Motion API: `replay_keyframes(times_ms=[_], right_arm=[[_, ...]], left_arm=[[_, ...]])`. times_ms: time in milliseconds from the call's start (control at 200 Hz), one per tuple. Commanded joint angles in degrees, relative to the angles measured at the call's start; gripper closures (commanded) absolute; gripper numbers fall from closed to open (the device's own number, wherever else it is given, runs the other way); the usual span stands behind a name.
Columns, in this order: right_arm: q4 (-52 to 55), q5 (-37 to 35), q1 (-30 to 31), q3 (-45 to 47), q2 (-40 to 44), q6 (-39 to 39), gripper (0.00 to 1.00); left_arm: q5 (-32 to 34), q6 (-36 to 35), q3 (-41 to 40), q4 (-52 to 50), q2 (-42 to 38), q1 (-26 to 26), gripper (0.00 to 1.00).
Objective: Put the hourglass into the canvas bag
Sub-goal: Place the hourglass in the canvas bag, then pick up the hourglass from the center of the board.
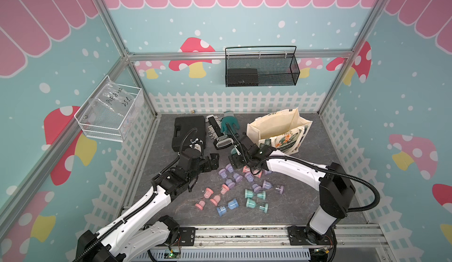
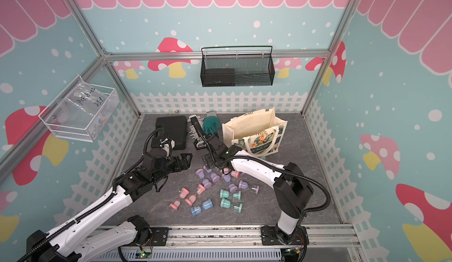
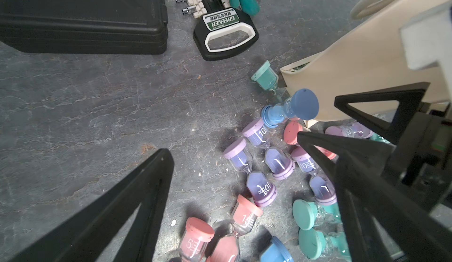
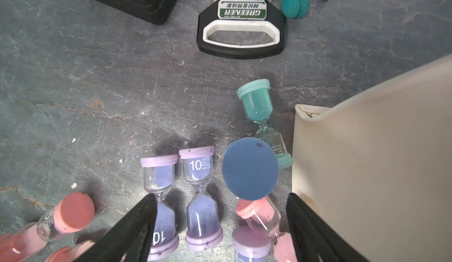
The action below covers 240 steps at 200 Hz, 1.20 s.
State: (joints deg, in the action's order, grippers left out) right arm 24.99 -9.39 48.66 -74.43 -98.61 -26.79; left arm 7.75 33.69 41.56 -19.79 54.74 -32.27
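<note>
The cream canvas bag stands open at the back right, its floral front facing me. My right gripper hovers open just left of the bag's lower corner. A blue hourglass stands upright just left of the bag, one end cap up, ahead of the open fingers and touching neither. A teal hourglass lies beside it. Several purple, pink, teal and blue hourglasses lie scattered on the table. My left gripper is open and empty, left of the pile.
A black case, a socket rail with a white handle and a teal glove lie at the back. A black wire basket hangs on the back wall and a clear bin on the left wall.
</note>
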Motion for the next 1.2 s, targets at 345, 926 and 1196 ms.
replay_keyframes(times_ms=[345,926,1196], right_arm=[[-4.0,-6.9,0.1,-0.5,-7.4,-3.1,0.2],[-6.5,-8.0,0.0,-3.7,-12.8,0.2,0.41],[-6.6,-7.5,0.0,-3.4,-11.5,1.1,0.53]], left_arm=[[0.5,1.9,-1.2,2.4,1.1,0.3,0.0],[0.5,2.3,-0.3,2.6,2.7,0.3,0.01],[0.3,2.5,0.0,2.6,3.1,0.3,0.01]])
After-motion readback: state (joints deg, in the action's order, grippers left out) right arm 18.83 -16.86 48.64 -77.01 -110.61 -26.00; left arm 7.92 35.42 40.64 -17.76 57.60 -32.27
